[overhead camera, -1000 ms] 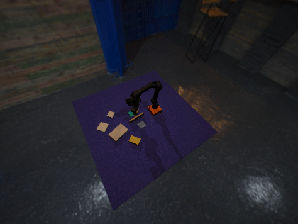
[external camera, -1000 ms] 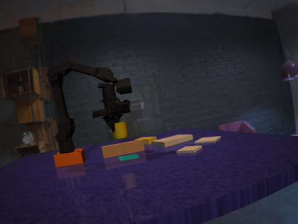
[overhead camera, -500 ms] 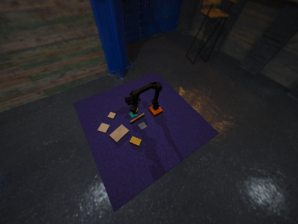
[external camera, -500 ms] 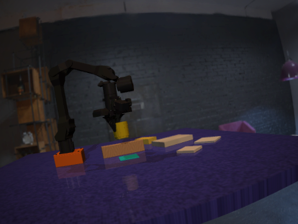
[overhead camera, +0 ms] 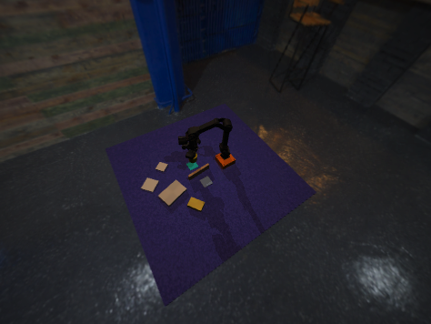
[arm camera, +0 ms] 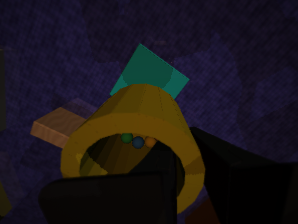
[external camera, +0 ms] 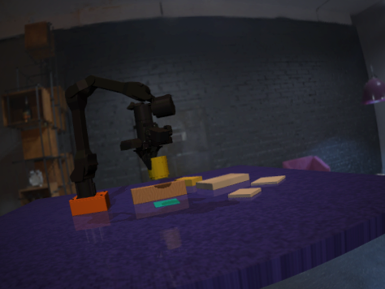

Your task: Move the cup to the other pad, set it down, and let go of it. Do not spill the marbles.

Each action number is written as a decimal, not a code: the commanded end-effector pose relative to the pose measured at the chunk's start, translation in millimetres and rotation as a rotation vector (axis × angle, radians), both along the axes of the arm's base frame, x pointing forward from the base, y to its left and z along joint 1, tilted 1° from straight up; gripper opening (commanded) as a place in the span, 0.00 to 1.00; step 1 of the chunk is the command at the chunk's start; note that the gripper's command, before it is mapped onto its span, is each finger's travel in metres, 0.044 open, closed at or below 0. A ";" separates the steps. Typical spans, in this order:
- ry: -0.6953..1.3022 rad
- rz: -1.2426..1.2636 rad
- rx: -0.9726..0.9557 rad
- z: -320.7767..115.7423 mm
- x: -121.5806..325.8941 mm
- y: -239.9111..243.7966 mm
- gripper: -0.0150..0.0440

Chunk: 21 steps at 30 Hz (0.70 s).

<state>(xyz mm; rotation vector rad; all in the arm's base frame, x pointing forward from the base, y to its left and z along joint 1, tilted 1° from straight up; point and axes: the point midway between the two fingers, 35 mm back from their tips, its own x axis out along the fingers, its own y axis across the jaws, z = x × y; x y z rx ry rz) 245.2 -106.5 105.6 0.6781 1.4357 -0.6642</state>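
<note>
Bench [external camera: 252, 243]: we record a dark purple, fine-grained surface with a faint sheen that mirrors the items standing on it. Around it in the top view lies dark, glossy flooring [overhead camera: 355, 255] with pale highlights.

Room, left to right: wooden shelving [external camera: 28, 118] at the far left of the exterior view; a dark brick wall [external camera: 260, 93] across the back; a purple lamp shade [external camera: 374, 90] at the far right. The top view adds a blue curtain [overhead camera: 182, 41] behind the bench.

Items, left to right in the exterior view: orange arm base [external camera: 89, 202]; upright wooden barrier [external camera: 159, 191] with the teal pad [external camera: 166, 202] flat in front of it; yellow cup [external camera: 158, 167] in the air on the near side of the barrier; small yellow block [external camera: 189, 180]; three tan slabs [external camera: 222, 181], well apart from the cup.

Jaws: we list them as clamped on the cup's rim. In the wrist view the cup [arm camera: 135, 145] hangs above the teal pad [arm camera: 150, 75], its mouth toward the camera, with green, blue and orange marbles [arm camera: 138, 142] together inside.

Writing, brands, labels: we can read none.
</note>
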 end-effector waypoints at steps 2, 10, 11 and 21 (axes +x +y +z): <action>0.003 0.003 0.003 -1.2 1.6 -5.5 0.25; 0.003 0.003 0.003 -10.4 2.1 -5.6 0.25; 0.003 0.003 0.003 -11.8 2.2 -5.7 0.25; 0.003 0.003 0.003 -25.6 3.1 -6.3 0.25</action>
